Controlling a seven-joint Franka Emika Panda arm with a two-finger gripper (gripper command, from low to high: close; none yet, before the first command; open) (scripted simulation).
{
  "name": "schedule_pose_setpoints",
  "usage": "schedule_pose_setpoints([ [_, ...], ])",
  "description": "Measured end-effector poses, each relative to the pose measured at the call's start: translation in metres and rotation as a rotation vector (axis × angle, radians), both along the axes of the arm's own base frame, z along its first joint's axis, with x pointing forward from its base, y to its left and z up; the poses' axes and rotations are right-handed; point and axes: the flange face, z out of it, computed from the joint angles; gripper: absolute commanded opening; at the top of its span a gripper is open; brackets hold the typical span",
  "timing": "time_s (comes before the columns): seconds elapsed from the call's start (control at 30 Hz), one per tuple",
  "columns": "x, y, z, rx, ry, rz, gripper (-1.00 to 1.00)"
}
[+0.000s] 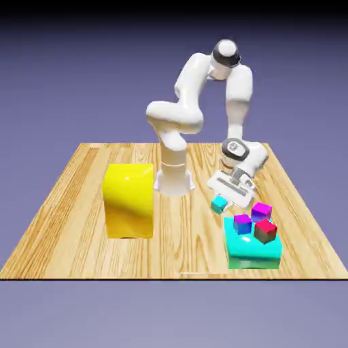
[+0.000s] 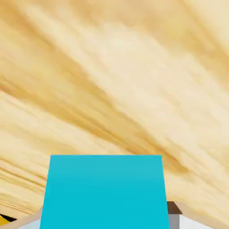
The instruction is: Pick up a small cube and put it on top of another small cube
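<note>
The small cyan cube [image 1: 219, 204] sits between the fingers of my gripper [image 1: 222, 199], which is shut on it and tilted down toward the exterior view's left. In the hand view the cyan cube [image 2: 105, 192] fills the bottom middle and hides most of the fingertips [image 2: 178, 218], with only wood grain behind it. I cannot tell whether the cube rests on the table or hangs just above it. To its right, a magenta small cube [image 1: 262, 211], a purple-and-blue cube [image 1: 242, 223] and a dark red cube [image 1: 266, 231] stand on the flat turquoise block [image 1: 253, 253].
A big yellow block [image 1: 129, 200] stands on the wooden table [image 1: 75, 224] at the exterior view's left. The robot's base [image 1: 174, 178] rises behind the middle. A sliver of yellow [image 2: 3, 219] shows at the hand view's lower left corner.
</note>
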Motion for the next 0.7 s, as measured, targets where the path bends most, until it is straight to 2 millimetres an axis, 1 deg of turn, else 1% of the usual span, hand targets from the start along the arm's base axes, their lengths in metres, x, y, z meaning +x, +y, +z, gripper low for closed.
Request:
schedule_pose_setpoints([
  [0.1,0.017,0.032,0.019,0.022,0.002,0.056,-1.00],
  [0.2,0.038,0.060,0.043,0.042,-0.011,0.110,-1.00],
  [0.3,0.064,0.083,0.072,0.059,-0.040,0.159,-1.00],
  [0.4,0.093,0.100,0.105,0.071,-0.084,0.203,-1.00],
  [0.43,0.104,0.101,0.112,0.064,-0.101,0.207,-1.00],
  [0.47,0.116,0.099,0.115,0.047,-0.119,0.202,-1.00],
  [0.63,0.178,0.083,0.132,-0.031,-0.221,0.189,-1.00],
  [0.67,0.185,0.082,0.137,-0.035,-0.233,0.193,-1.00],
  [0.7,0.185,0.082,0.137,-0.035,-0.233,0.193,-1.00],
])
